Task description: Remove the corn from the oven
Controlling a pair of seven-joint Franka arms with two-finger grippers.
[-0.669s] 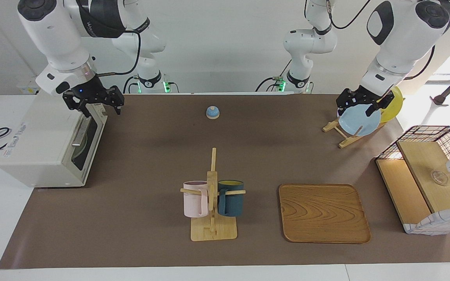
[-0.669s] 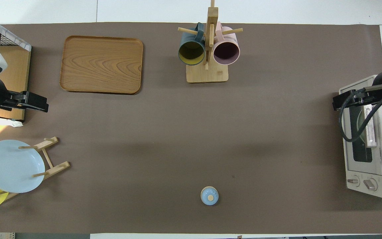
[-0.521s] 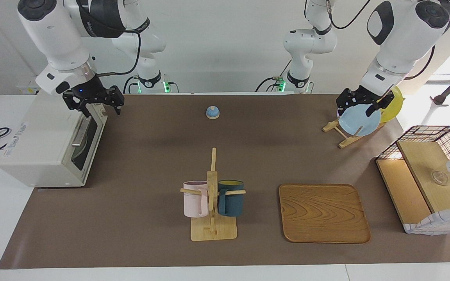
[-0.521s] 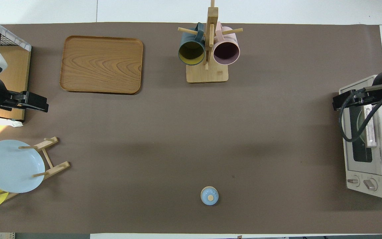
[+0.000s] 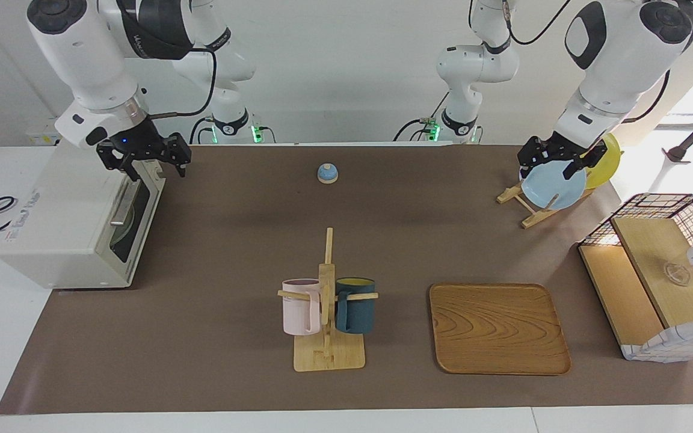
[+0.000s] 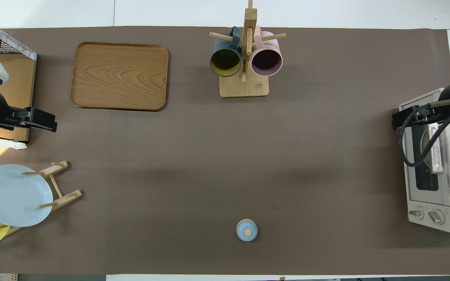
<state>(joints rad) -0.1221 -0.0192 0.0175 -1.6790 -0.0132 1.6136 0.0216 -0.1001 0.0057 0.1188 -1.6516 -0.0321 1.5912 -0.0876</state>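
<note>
Overhead, the right pincer point(image 5: 149, 162) hangs open above the shut oven point(image 5: 76, 219), corn unseen inside; a glancing reach could slip off the door handle point(image 5: 123, 206); left pincer point(image 5: 554, 161) waits, apparently open, near the plate rack point(image 5: 527, 204)

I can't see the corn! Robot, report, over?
Right end effector over oven top. Left end effector waits near plates. Door shut, corn unseen.

The oven point(image 6: 436, 164) is sitting at the right arm's end, door shut. The right gripper point(image 6: 399, 119) is hovering over its farther corner. The left gripper point(image 6: 49, 125) is hanging beside the basket point(image 6: 10, 78).
</note>
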